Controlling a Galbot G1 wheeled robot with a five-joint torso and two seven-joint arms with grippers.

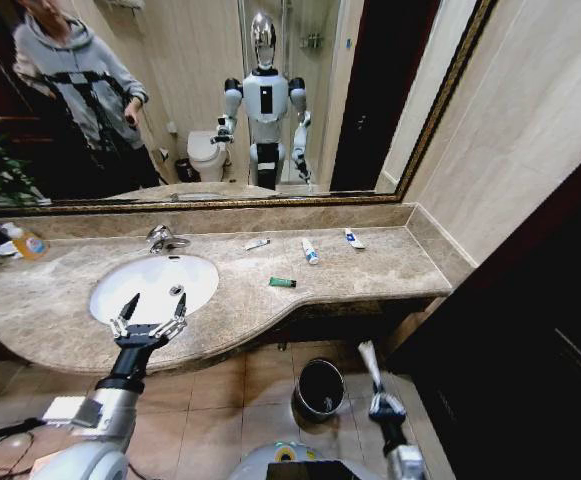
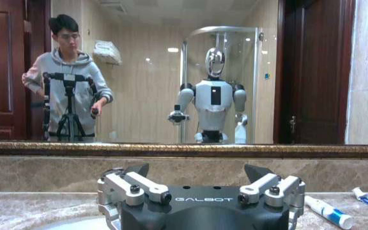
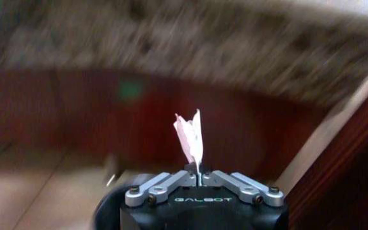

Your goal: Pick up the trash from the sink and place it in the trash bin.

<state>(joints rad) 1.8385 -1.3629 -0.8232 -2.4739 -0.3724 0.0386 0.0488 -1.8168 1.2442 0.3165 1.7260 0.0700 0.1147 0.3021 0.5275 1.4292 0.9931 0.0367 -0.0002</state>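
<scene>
Closed on a whitish sachet (image 3: 190, 136), the right claw (image 1: 374, 385) hangs low beside the trash bin (image 1: 320, 387), probably so the piece can fall inside. Over the sink's (image 1: 120, 300) front rim the left claw (image 1: 148, 318) waits spread open and empty. White tubes (image 1: 310, 250) and a green packet (image 1: 282, 282) lie on the worktop (image 1: 370, 265). Movement smears the right wrist view, so the bin's edge there is unclear.

**Two arms, two poses**

The left gripper (image 1: 148, 314) is raised forward with its fingers spread wide (black tips pointing away from the body). The right gripper (image 1: 374, 385) sits lower, by the robot's right side, its fingers pinched together on a whitish sachet (image 3: 190, 136), wrist angled downward.
</scene>
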